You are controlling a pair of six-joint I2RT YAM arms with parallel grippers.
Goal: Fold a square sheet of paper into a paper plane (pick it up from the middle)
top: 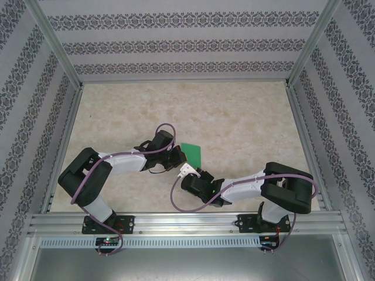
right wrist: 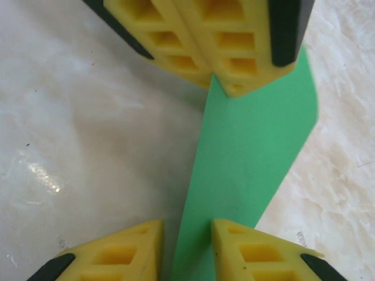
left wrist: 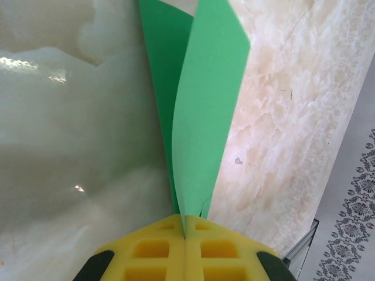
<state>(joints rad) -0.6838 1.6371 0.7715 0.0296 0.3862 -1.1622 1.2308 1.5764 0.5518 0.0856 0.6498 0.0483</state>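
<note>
The desk (top: 234, 111) has a smooth top, cream and white like marble. Light shines off it in bright spots. Three walls (top: 176, 41) stand around it, pale with rows of dark flower patterns. Silver metal bars (top: 187, 222) run along the edges and up the corners.

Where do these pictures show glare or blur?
Left wrist view: small glare spots on the table, its left side soft; the green paper is sharp. Right wrist view: one glare streak on the table, left of the green paper. Top view: even light, no glare.
</note>
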